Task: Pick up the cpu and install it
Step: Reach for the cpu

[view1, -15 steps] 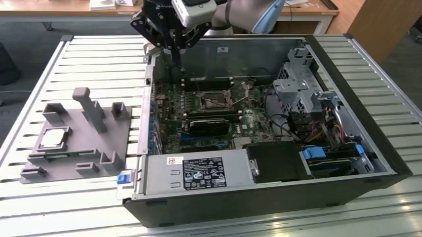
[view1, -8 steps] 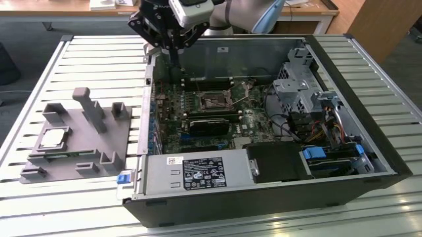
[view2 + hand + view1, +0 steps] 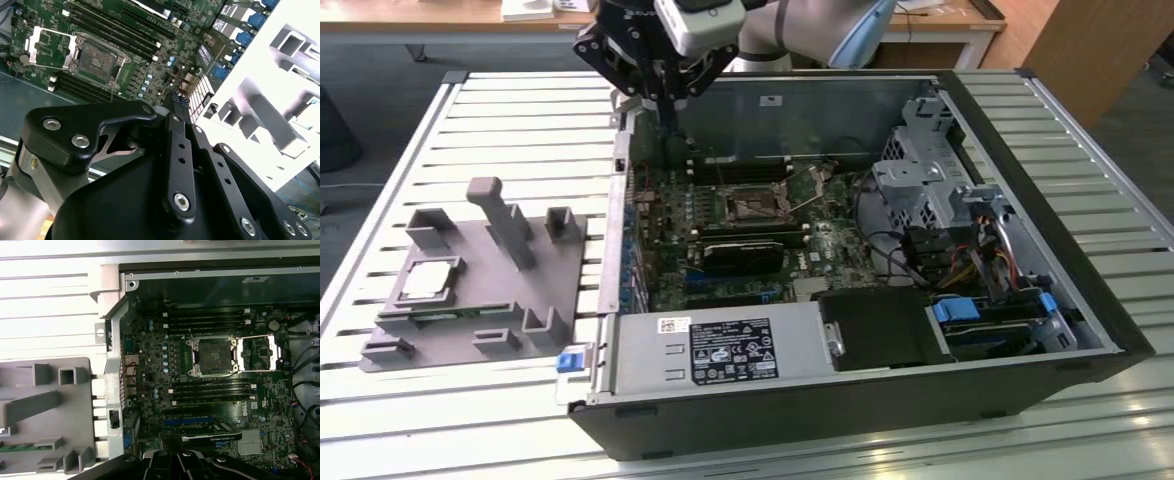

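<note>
The cpu [image 3: 427,281], a flat silver square, lies on the grey holder [image 3: 474,290] at the exterior view's left, outside the computer case. My gripper [image 3: 667,118] hangs over the case's far-left corner, well away from the cpu, with its fingers together and nothing between them. In the second wrist view its black fingertips [image 3: 176,98] meet above the motherboard edge. The empty cpu socket [image 3: 754,206] sits mid-board, seen in both wrist views [image 3: 95,55] [image 3: 212,356], with its metal load plate [image 3: 257,352] swung open beside it.
The open case [image 3: 1041,330] holds a power supply [image 3: 720,352] at the front, drive cages and cables on the exterior view's right. Memory slots [image 3: 207,322] flank the socket. A green memory stick [image 3: 20,447] rests on the grey holder among upright posts [image 3: 500,215].
</note>
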{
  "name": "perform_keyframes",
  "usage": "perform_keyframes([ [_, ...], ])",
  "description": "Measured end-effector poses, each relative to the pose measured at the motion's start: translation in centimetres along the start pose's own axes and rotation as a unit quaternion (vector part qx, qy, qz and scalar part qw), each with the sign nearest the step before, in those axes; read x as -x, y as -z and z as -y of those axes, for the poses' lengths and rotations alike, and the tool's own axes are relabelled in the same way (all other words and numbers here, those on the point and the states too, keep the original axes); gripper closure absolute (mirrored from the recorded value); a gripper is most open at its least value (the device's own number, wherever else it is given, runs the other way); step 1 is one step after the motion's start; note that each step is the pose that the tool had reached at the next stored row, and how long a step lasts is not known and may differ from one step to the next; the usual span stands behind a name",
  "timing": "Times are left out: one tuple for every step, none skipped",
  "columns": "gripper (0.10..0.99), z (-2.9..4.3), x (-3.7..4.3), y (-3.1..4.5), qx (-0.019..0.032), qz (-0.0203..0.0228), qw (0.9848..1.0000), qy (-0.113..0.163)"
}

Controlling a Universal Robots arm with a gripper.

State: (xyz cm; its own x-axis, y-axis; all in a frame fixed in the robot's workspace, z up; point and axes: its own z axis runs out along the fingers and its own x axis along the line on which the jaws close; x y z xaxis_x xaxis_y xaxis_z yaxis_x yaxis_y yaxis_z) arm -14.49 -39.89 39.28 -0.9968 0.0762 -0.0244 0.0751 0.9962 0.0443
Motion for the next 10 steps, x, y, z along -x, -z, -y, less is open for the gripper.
perform_keyframes([
  [0.98, 0.0, -0.05, 0.0, 0.0, 0.0, 1.0, 0.0],
  [0.98, 0.01, -0.09, 0.0, 0.0, 0.0, 1.0, 0.0],
  [0.98, 0.01, -0.15, 0.0, 0.0, 0.0, 1.0, 0.0],
  [0.98, 0.02, -0.21, 0.0, 0.0, 0.0, 1.0, 0.0],
  [0.98, 0.02, -0.25, 0.0, 0.0, 0.0, 1.0, 0.0],
  [0.98, 0.02, -0.29, 0.0, 0.0, 0.0, 1.0, 0.0],
  [0.98, 0.03, -0.33, 0.0, 0.0, 0.0, 1.0, 0.0],
  [0.98, 0.03, -0.37, 0.0, 0.0, -0.0001, 1.0, 0.0],
  [0.98, 0.03, -0.4, 0.0, 0.0, -0.0001, 1.0, 0.0],
  [0.98, 0.03, -0.45, 0.0, 0.0, -0.0001, 1.0, 0.0],
])
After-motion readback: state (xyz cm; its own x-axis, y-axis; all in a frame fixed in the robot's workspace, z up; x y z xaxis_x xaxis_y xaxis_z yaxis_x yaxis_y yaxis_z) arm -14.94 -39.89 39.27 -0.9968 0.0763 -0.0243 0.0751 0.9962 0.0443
